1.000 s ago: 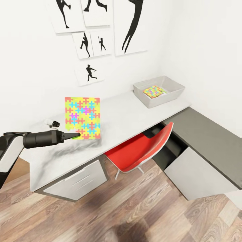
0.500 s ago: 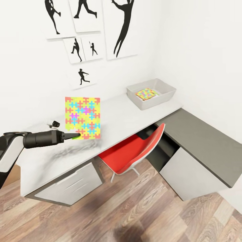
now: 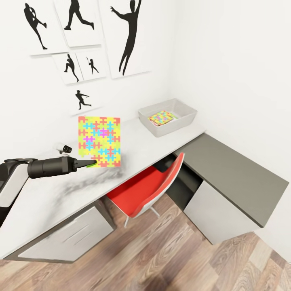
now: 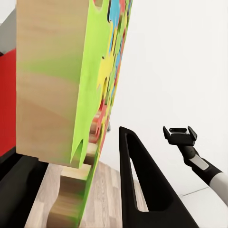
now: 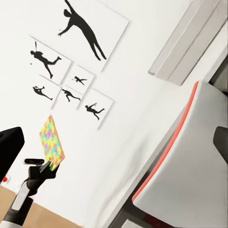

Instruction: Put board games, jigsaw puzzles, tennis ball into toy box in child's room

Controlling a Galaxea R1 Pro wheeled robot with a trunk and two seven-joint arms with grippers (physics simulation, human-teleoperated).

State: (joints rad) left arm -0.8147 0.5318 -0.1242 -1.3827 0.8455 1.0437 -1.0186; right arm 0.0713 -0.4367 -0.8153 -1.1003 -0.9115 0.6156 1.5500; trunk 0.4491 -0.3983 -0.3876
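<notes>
My left gripper (image 3: 92, 163) is shut on the lower edge of a jigsaw puzzle (image 3: 99, 141), a thin board of yellow, pink, blue and green pieces held upright above the table (image 3: 133, 139). The left wrist view shows this board edge-on (image 4: 92, 90) beside one black finger (image 4: 142, 185). The light grey toy box (image 3: 182, 118) stands at the table's far end by the wall, and a second jigsaw puzzle (image 3: 161, 117) lies flat inside it. My right gripper (image 4: 179, 133) hangs in free air, open and holding nothing.
A red chair (image 3: 149, 190) is pushed under the table. The dark grey corner section (image 3: 230, 169) runs along the right wall. The small white and black object (image 3: 64, 148) by my left gripper is the arm's own wrist camera. Wood plank floor (image 3: 169, 258) lies in front.
The whole picture has shifted: the table, toy box and wall prints slid left and the view turned right, so the camera moved. The left gripper keeps the puzzle in the same hold.
</notes>
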